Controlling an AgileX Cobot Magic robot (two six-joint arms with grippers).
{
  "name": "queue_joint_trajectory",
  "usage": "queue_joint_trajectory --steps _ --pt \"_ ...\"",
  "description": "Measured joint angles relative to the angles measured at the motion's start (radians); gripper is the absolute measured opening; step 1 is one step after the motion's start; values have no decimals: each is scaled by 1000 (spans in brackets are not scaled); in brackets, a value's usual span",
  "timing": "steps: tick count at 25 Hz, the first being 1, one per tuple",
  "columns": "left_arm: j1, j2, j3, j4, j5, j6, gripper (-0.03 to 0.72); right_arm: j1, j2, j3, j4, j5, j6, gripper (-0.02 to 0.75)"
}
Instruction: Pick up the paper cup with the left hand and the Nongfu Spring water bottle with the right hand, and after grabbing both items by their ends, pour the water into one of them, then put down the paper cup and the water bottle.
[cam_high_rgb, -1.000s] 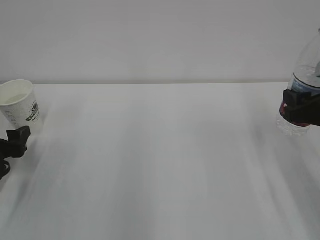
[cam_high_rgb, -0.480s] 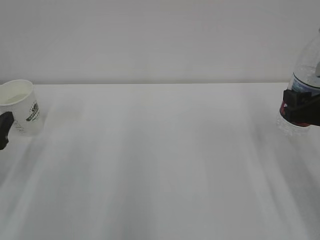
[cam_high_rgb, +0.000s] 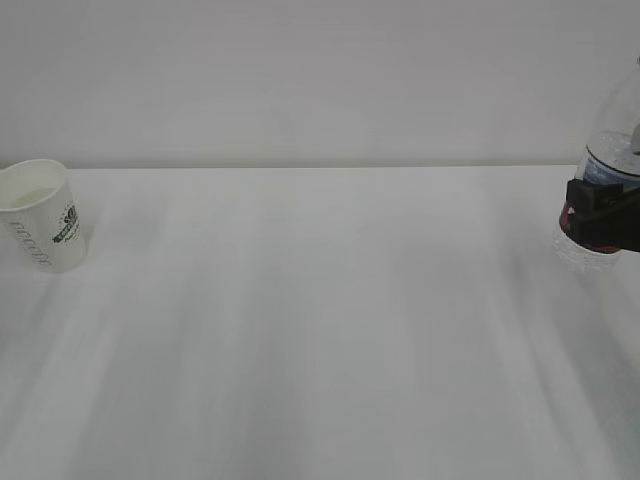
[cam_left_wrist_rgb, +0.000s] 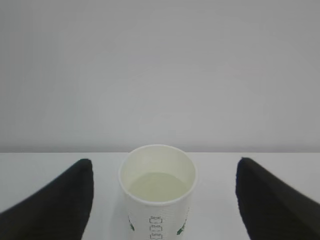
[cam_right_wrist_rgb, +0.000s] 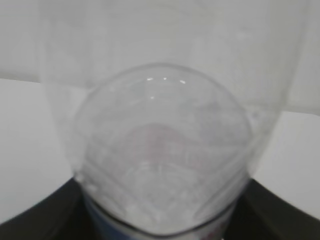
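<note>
Gone from the exterior view now: the left pincer (cam_left_wrist_rgb: 162, 200), seen a second ago just beside the paper cup (cam_high_rgb: 42, 228) at the near left edge, then half out of frame, now out of it altogether. Seen from the left wrist, both dark fingers (cam_left_wrist_rgb: 60, 200) spread wide on either side of the cup, well apart from its wall, gripping nothing. Judged from that: cup released and set down, left arm backing off, so only the bottle's put-down left to finish.

On the right edge, no change over the same second: right pincer (cam_high_rgb: 600, 222) clamped around the lower body of the Nongfu Spring water bottle (cam_high_rgb: 610, 160), at the red label, bottle upright. Cannot tell whether its base touches the tabletop (cam_high_rgb: 320, 330) or hangs just above it.

Farther back on the left, cup upright on the tabletop, open mouth up, with a pale level of water (cam_left_wrist_rgb: 159, 186) inside, well below the rim. Bottle from the right wrist: clear wall, filling the view; water level not readable.
</note>
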Motion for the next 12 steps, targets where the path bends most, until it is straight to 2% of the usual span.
queue_joint_trajectory --steps 12 --pt "0 -83 2 38 101 0 627 0 0 0 5 -20 0 467"
